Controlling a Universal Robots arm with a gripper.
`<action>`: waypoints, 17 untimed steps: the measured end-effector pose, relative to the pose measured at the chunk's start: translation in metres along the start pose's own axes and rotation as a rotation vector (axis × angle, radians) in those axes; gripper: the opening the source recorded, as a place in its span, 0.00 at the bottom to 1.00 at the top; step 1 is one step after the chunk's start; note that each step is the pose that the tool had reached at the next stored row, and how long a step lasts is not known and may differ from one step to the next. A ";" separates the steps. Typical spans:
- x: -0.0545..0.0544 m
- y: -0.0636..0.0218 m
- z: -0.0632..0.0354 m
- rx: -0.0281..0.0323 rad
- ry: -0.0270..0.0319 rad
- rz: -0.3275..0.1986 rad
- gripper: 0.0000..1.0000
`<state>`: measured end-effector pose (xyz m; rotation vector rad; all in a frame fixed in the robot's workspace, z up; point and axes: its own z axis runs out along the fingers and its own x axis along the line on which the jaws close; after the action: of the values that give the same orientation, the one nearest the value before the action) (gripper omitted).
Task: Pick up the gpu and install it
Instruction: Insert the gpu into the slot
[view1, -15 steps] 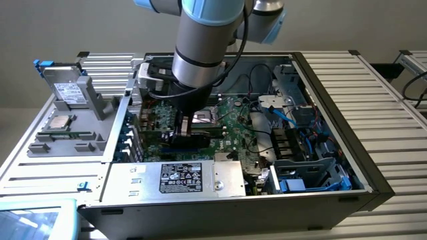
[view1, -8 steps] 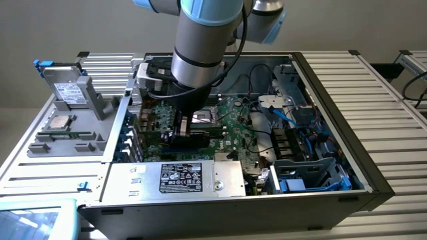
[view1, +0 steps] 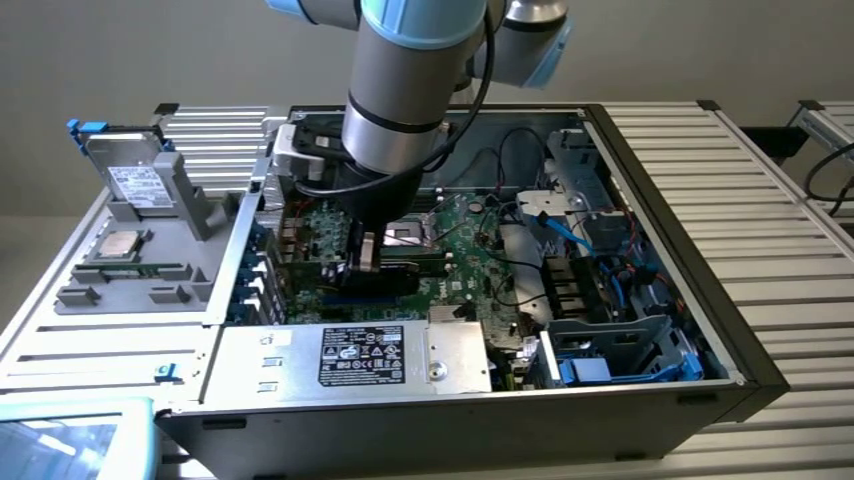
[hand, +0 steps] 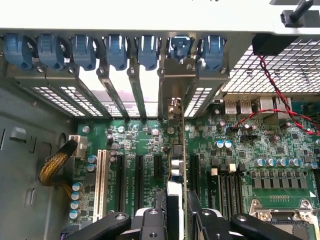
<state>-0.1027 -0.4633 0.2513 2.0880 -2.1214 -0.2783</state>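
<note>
Wrist view: the gripper, with black metal fingers, is clenched on the gpu, a thin flat black expansion card seen edge-on. The card stands upright over the green motherboard, in line with one of the long black expansion slots and between two of them. Its far end, with a grey metal bracket, sits against the rear wall of the case, just below the row of blue plastic slot latches. I cannot tell whether its lower edge is fully down in the slot. A white expansion slot and a yellow braided cable bundle lie well to one side, and a red-and-black twisted wire to the other.

In the exterior view, the grey-and-blue robot arm reaches down into the open grey computer case, which rests on a ribbed aluminium tabletop. The gripper is low over the motherboard, near a silver metal box with a black label.
</note>
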 end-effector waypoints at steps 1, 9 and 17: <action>0.000 0.0000 0.0000 0.0001 0.0011 0.001 0.27; 0.001 0.0006 0.0007 0.0005 0.0051 0.006 0.27; 0.001 0.0020 0.0020 0.0005 0.0034 0.013 0.27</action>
<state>-0.1051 -0.4642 0.2498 2.0721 -2.1329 -0.2724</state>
